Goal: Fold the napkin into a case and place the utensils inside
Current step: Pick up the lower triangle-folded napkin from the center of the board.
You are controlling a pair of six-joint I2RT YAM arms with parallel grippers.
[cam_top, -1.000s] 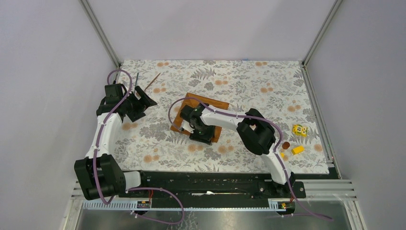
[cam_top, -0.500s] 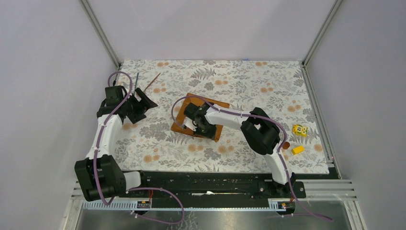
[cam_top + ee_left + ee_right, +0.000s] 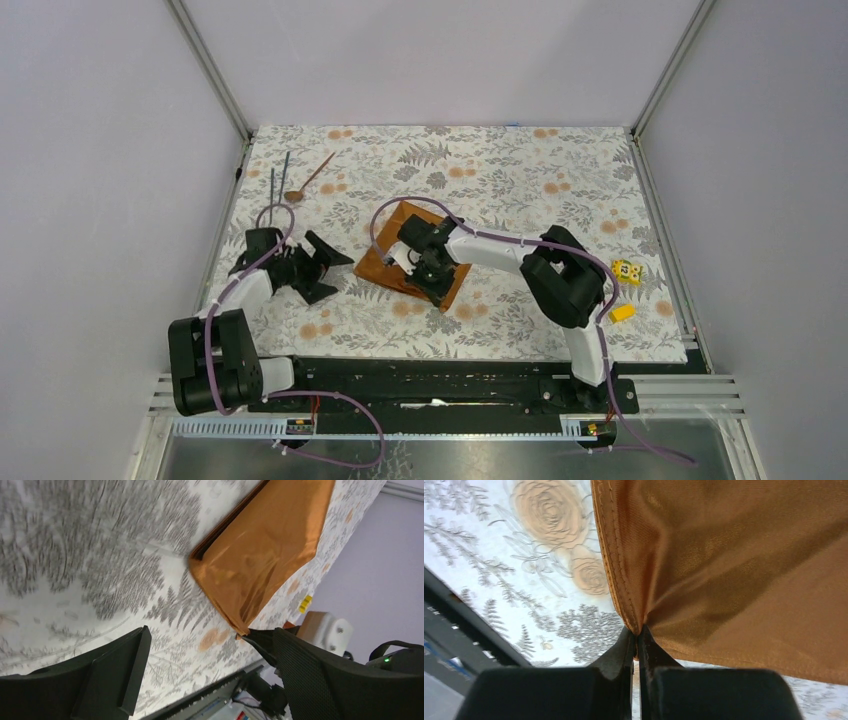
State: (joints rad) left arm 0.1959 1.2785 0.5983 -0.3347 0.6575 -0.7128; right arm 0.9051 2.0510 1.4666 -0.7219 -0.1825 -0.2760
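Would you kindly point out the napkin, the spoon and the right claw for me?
napkin [image 3: 265, 550]: left wrist view, middle of the cloth.
spoon [image 3: 313, 176]: top external view, middle of handle.
right claw [image 3: 638, 631]: right wrist view, between its closed fingertips.

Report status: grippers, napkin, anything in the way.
Right gripper shut on napkin corner. Left gripper open, empty, left of the cloth. Napkin doubled over on tablecloth. Utensils far left, not blocking.

No legible text anywhere (dark marks on yellow block [image 3: 626, 270] unreadable)
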